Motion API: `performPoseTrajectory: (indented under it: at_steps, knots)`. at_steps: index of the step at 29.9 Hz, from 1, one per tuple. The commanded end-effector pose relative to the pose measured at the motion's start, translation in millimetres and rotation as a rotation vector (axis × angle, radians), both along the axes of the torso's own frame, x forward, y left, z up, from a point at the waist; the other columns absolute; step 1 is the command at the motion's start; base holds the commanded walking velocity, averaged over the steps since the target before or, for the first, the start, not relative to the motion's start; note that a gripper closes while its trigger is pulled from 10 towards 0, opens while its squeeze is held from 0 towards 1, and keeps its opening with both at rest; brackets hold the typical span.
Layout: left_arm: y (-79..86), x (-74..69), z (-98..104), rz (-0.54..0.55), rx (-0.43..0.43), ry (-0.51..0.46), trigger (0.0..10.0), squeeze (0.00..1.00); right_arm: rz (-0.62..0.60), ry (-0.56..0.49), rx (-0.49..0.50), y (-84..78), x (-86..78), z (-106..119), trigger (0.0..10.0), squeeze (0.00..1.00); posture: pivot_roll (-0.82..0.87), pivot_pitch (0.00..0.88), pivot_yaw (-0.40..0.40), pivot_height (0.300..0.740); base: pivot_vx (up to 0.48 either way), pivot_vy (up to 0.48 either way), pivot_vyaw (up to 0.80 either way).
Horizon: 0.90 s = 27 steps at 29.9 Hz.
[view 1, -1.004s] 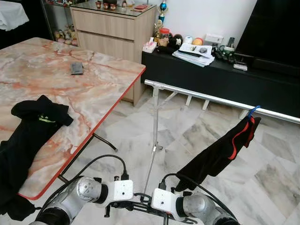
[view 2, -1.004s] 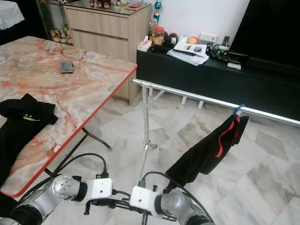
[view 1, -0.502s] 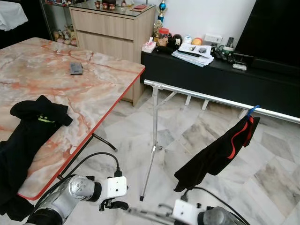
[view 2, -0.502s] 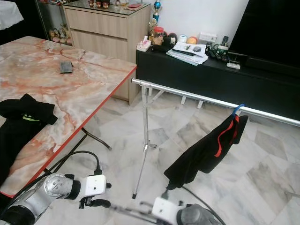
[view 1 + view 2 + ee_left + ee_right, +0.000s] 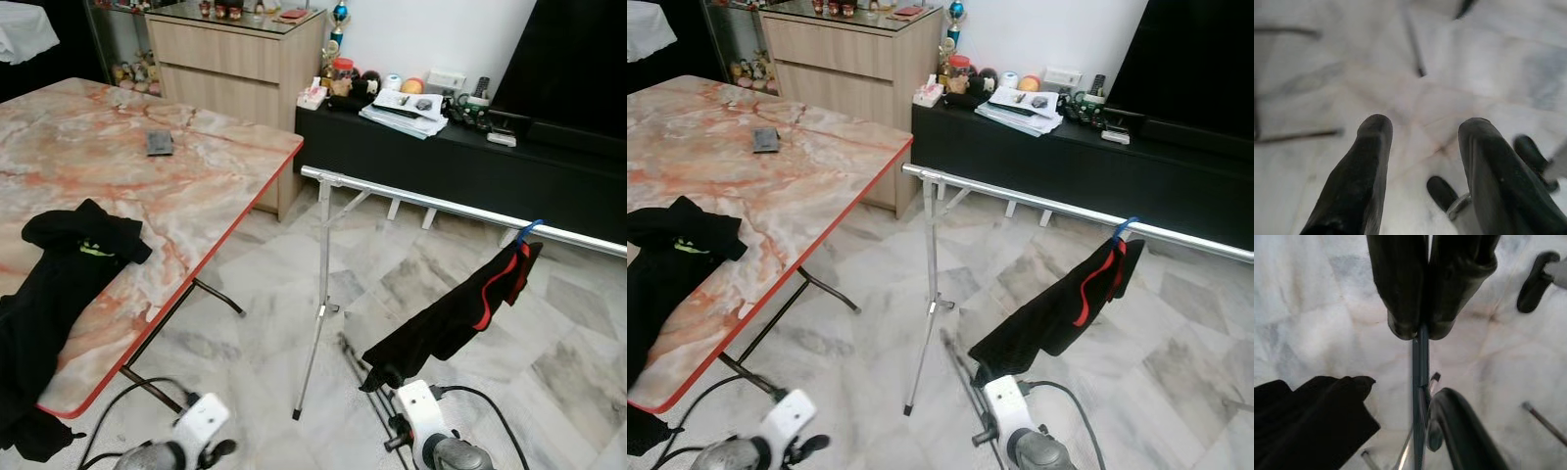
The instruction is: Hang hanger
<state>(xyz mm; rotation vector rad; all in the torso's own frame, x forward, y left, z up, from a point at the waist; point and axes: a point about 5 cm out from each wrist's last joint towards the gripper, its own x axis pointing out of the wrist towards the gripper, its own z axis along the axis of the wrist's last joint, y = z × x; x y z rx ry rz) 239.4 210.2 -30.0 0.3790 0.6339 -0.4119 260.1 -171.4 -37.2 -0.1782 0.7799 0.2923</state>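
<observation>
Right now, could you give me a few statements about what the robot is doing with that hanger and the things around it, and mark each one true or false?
1. The right gripper is shut on a hanger. True.
2. The left gripper also grips the hanger. False: its jaws stand open over bare floor with nothing between them.
3. A black and red garment hangs from the metal rail. True.
4. The marble table has no clothing on it. False: a black garment lies on its near end.
5. The hanger already hangs on the rail. False: it is down low in the right gripper.
</observation>
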Motion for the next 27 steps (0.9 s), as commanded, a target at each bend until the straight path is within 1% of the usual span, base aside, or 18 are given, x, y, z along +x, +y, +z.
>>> performPoseTrajectory:
  at_steps: [1,3,6,7,9,11,12,14,15,16,17,18,19,21,22,25,26,27]
  knots:
    - [12.5,-8.3,-7.6,0.154,0.007,0.027,10.0,0.00,-0.063,-0.028,0.015,-2.6,0.0,0.3,0.0,0.00,0.15,0.041,-0.076,0.740,0.000,0.000,0.00]
    - [21.8,-21.0,-17.7,0.273,0.021,0.076,10.0,0.00,-0.137,-0.049,0.039,-2.2,1.2,1.1,0.0,0.00,0.15,0.036,-0.078,0.740,0.000,0.000,0.00]
    - [29.1,-56.0,-39.8,0.389,0.052,0.210,10.0,0.00,-0.221,-0.055,0.077,-0.2,0.2,-0.2,0.0,0.00,0.12,0.027,-0.074,0.740,0.000,0.000,0.00]
    - [28.7,-72.9,-48.8,0.415,0.065,0.269,10.0,0.00,-0.250,-0.041,0.095,1.1,-3.2,-3.1,0.0,0.00,0.11,0.026,-0.072,0.740,0.000,0.000,0.00]
    - [27.9,-80.9,-52.8,0.425,0.071,0.293,10.0,0.00,-0.268,-0.024,0.111,3.3,-6.9,-6.2,0.0,0.00,0.10,0.026,-0.072,0.740,0.000,0.000,0.00]
    - [26.2,-92.4,-58.2,0.452,0.069,0.323,10.0,0.00,-0.267,0.031,0.154,16.1,-16.2,-14.1,0.0,0.00,0.10,0.025,-0.070,0.740,0.000,0.000,0.00]
    - [25.1,-100.7,-61.8,0.480,0.069,0.345,10.0,0.00,-0.343,0.101,0.203,19.0,-28.3,-23.1,0.0,0.00,0.10,0.023,-0.070,0.740,0.000,0.000,0.00]
    - [25.0,-102.1,-62.4,0.487,0.069,0.350,10.0,0.00,-0.367,0.123,0.199,17.4,-32.2,-25.9,0.0,0.00,0.09,0.021,-0.069,0.740,0.000,0.000,0.00]
    - [24.4,-104.2,-63.5,0.491,0.072,0.356,10.0,0.00,-0.422,0.152,0.197,7.6,-34.7,-27.4,0.0,0.00,0.10,0.018,-0.069,0.740,0.000,0.000,0.00]
    - [24.4,-104.2,-63.5,0.491,0.072,0.356,10.0,0.00,-0.422,0.152,0.197,7.6,-34.7,-27.4,0.0,0.00,0.10,0.018,-0.069,0.740,0.000,0.000,0.00]
    - [24.0,-104.7,-63.8,0.496,0.074,0.358,10.0,0.00,-0.502,0.161,0.238,1.0,-34.3,-26.9,0.0,0.00,0.10,0.018,-0.068,0.740,0.000,0.000,0.00]
    - [23.9,-104.9,-64.0,0.502,0.075,0.356,10.0,0.00,-0.549,0.147,0.237,-8.8,-32.3,-24.8,0.0,0.00,0.10,0.012,-0.064,0.740,0.000,0.000,0.00]
    - [23.9,-104.9,-64.0,0.502,0.075,0.356,10.0,0.00,-0.549,0.147,0.237,-8.8,-32.3,-24.8,0.0,0.00,0.10,0.012,-0.064,0.740,0.000,0.000,0.00]
    - [23.3,-104.5,-64.1,0.511,0.080,0.353,10.0,0.00,-0.594,0.116,0.182,-27.2,-29.3,-20.5,0.0,0.00,0.09,0.008,-0.061,0.740,0.000,0.000,0.00]
    - [22.2,-102.3,-63.7,0.511,0.081,0.348,10.0,0.00,-0.638,0.080,0.157,-31.9,-28.8,-19.0,0.0,0.00,0.09,0.003,-0.059,0.740,0.000,0.000,0.00]
    - [20.6,-97.6,-62.4,0.509,0.080,0.335,10.0,0.00,-0.665,0.000,0.162,-16.0,-25.0,-16.4,0.0,0.00,0.08,0.000,-0.059,0.740,0.000,0.000,0.00]
    - [18.5,-94.2,-61.7,0.501,0.079,0.331,10.0,0.00,-0.674,-0.066,0.184,-10.7,-14.9,-6.8,3.6,0.00,0.08,0.000,-0.058,0.740,0.000,0.000,0.00]
    - [17.4,-92.6,-61.4,0.496,0.078,0.329,10.0,0.00,-0.678,-0.098,0.195,-8.5,-10.7,-1.7,3.6,0.00,0.08,0.000,-0.058,0.740,0.000,0.000,0.00]
